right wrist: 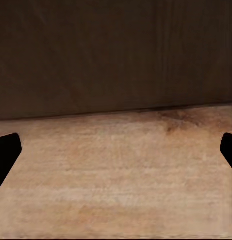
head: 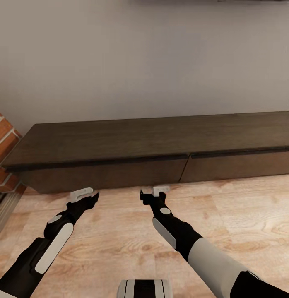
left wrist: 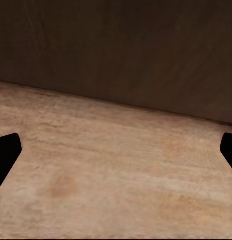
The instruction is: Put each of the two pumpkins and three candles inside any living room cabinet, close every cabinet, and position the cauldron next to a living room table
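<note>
Left gripper and right gripper both spread wide, holding nothing.
Each hangs low over the light wood-plank floor, just short of the dark-brown cabinet, whose back sits flush against a plain grey wall; red brick edges the cabinet's left end.

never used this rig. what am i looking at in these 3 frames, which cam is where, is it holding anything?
It is a simulated two-armed wheeled robot. The big picture comes from its head camera, looking down over both arms at a long dark wooden cabinet on a plank floor, drawers shut, brick at the left edge. The other two pictures come from cameras on each wrist, aimed at the cabinet front. The left gripper and right gripper are open, fingertips wide apart, holding nothing.
</note>
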You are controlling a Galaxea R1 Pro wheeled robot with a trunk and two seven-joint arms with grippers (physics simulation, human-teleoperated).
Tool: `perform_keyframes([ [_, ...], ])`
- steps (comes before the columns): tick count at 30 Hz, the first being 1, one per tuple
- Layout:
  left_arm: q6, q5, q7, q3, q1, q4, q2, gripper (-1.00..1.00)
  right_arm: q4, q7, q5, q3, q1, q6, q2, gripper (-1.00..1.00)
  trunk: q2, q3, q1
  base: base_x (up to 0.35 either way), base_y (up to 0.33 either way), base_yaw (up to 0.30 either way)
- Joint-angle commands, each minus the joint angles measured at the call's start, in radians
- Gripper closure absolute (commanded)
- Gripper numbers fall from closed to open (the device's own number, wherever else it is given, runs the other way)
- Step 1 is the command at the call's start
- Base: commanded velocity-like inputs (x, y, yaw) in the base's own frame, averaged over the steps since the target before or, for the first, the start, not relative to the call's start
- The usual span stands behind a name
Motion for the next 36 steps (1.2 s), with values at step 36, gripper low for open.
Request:
perform_keyframes([
  [36,0.001,0.003,-0.192,0.004,-0.001,-0.002,0.017,-1.0,-0.006,0.002,-0.009,0.0,-0.001,0.01,-0.007,-1.0,0.0,-0.001,-0.001,-0.158,0.0,0.0],
])
